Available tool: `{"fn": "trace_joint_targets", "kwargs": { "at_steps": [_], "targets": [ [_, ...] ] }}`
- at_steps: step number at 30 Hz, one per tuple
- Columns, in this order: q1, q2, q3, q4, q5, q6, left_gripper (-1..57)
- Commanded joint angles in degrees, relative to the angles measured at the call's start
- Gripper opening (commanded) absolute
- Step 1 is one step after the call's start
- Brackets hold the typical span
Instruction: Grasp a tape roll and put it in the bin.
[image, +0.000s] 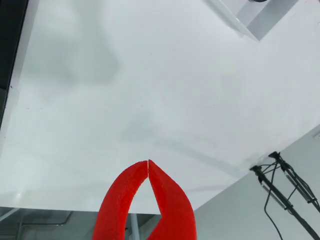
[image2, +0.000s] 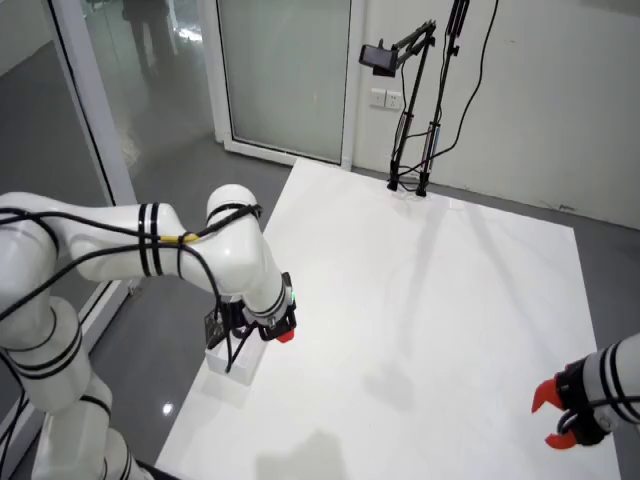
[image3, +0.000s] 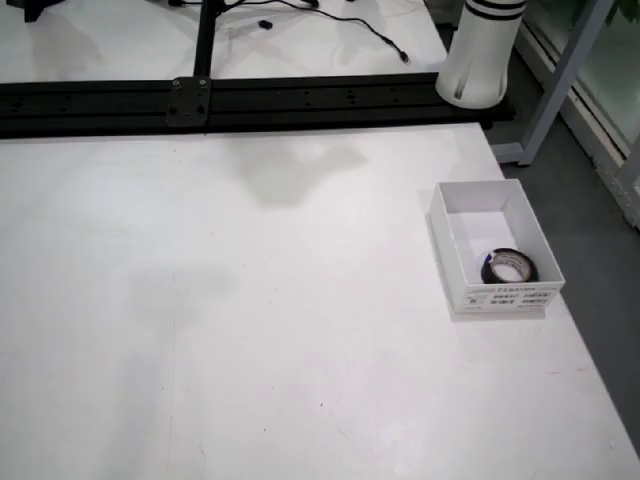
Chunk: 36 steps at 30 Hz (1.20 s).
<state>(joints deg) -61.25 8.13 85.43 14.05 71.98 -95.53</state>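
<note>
A black tape roll (image3: 508, 267) lies flat inside the white bin (image3: 480, 190), in its near corner, in the view looking down on the table. No gripper shows in that view. In the room view the white arm reaches over the table's left edge. Its red gripper (image2: 283, 335) hangs just above and to the right of the bin (image2: 235, 362). In the view that rides on the gripper, the red curved gripper (image: 148, 161) has its tips touching and nothing between them. A corner of a white box (image: 235, 15) shows at that view's top right.
A second arm's red gripper (image2: 555, 418) sits at the table's bottom right corner in the room view. A camera stand (image2: 410, 150) is clamped at the far edge. A black rail (image3: 250, 95) and a white arm base (image3: 482, 50) border the table in the downward view.
</note>
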Motion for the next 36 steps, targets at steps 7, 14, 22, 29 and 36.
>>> {"fn": "trace_joint_targets", "kwargs": {
  "at_steps": [7, 14, 22, 29, 36],
  "targets": [
    [-3.62, 0.05, 0.0, 0.01, 0.0, 0.0, -0.4],
    [-5.46, 0.05, 0.0, 0.01, 0.0, 0.0, -0.4],
    [-4.49, 0.05, 0.0, 0.01, 0.0, 0.0, -0.4],
    [-1.86, 0.05, 0.0, 0.01, 0.0, 0.0, -0.4],
    [0.25, -0.04, 0.0, 0.01, 0.0, 0.0, -0.4]
  ]
}}
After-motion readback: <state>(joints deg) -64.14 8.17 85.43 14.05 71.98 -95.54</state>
